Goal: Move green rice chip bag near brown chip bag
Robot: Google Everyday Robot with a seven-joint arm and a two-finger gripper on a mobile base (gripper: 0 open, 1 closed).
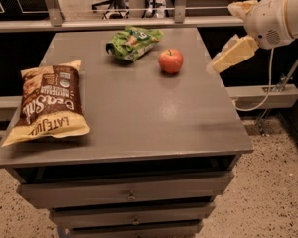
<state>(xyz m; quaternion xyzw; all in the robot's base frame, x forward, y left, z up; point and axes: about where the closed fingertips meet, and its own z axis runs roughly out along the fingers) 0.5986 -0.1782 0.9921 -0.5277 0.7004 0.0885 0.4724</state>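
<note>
The green rice chip bag [133,42] lies crinkled at the far middle of the grey table [139,113]. The brown chip bag [49,102] lies flat at the table's left front, its end hanging a little over the edge. My gripper [223,59] hangs in the air off the table's right edge, at the end of the white arm [273,19], well right of the green bag and apart from everything. It holds nothing that I can see.
A red apple [170,61] stands just right of the green bag, between it and my gripper. The table has drawers [129,195] below its front. A rail and shelf run behind the table. Speckled floor lies to the right.
</note>
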